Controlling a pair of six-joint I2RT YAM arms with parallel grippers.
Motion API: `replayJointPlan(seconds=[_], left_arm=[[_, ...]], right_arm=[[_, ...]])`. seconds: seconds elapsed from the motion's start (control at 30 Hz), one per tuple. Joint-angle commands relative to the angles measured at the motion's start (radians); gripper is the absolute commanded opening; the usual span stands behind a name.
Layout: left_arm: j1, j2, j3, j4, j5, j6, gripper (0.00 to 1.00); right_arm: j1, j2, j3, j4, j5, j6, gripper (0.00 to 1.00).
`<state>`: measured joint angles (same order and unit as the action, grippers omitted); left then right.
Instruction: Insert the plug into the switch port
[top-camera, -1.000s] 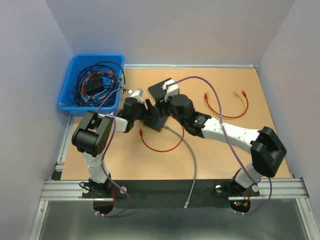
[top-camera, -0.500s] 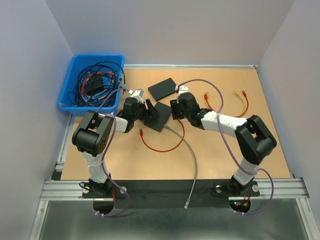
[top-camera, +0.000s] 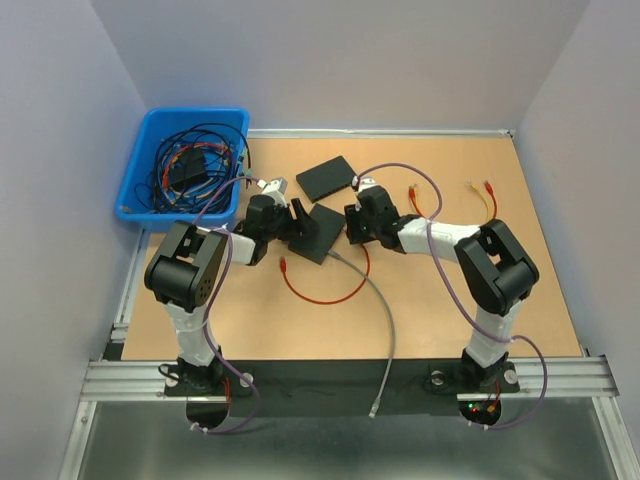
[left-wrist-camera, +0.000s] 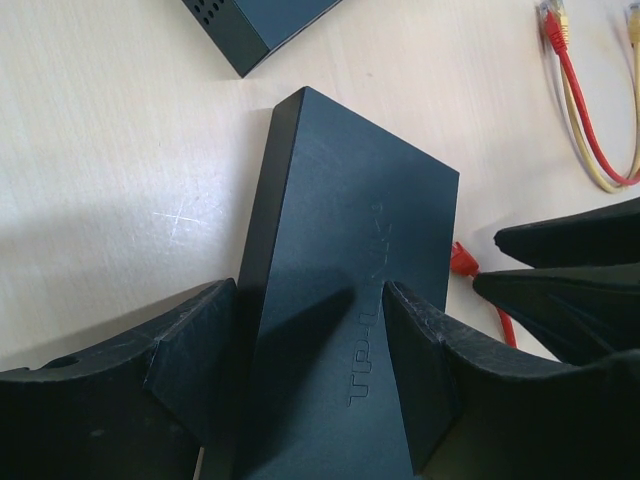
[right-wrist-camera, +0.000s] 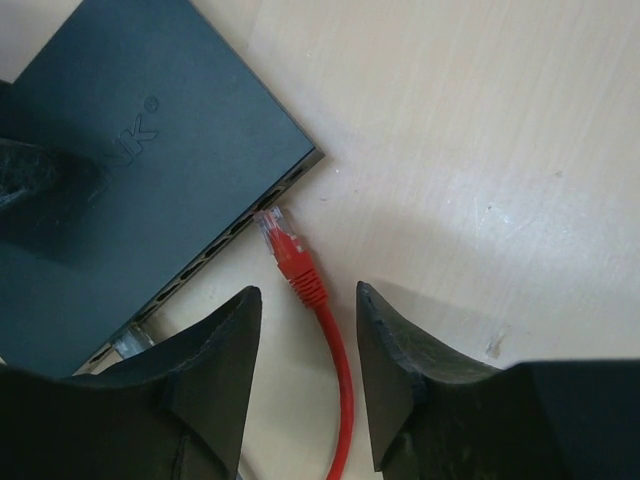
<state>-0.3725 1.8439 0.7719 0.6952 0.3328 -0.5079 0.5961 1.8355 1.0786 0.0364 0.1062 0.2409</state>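
Plug (right-wrist-camera: 283, 243) is lying on the bench (right-wrist-camera: 480, 130), its tip just at the switch's (right-wrist-camera: 130, 150) port row, seemingly not seated. My left claw (left-wrist-camera: 310, 320) is braced part open against the switch; my right claw (right-wrist-camera: 308, 300) is hanging apart astride the plug. Next I am probably needing to pinch it, square it and push.

Robotics laboratory test cell. A brown tabletop (top-camera: 450, 300) is enclosed on three sides by plain pale panels (top-camera: 350, 60), with an aluminium extrusion rail (top-camera: 130, 378) along the near edge. A blue bin (top-camera: 137, 160) of tangled cables (top-camera: 195, 165) stands at the far-left corner
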Motion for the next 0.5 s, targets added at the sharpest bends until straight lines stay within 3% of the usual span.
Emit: replayJointPlan(seconds=[0.0, 0.23, 0.33, 0.37, 0.47], left_arm=[[-0.013, 0.077, -0.052, -0.246, 0.040, -0.007, 0.73], [-0.011, 0.077, -0.052, -0.246, 0.043, -0.009, 0.73], [-0.011, 0.075, -0.054, -0.246, 0.043, -0.009, 0.73], [-0.011, 0.075, -0.054, -0.246, 0.043, -0.009, 0.73], [-0.009, 0.077, -0.054, -0.246, 0.043, -0.009, 0.73]], right_arm=[[0.001, 0.030, 0.032, 0.020, -0.037, 0.018, 0.46], [0.001, 0.033, -0.003, 0.020, -0.022, 0.029, 0.43], [-0.001, 0.036, -0.006, 0.020, -0.011, 0.024, 0.35], [0.001, 0.036, -0.008, 0.020, -0.005, 0.023, 0.27], [-0.001, 0.033, -0.017, 0.019, 0.003, 0.024, 0.21]])
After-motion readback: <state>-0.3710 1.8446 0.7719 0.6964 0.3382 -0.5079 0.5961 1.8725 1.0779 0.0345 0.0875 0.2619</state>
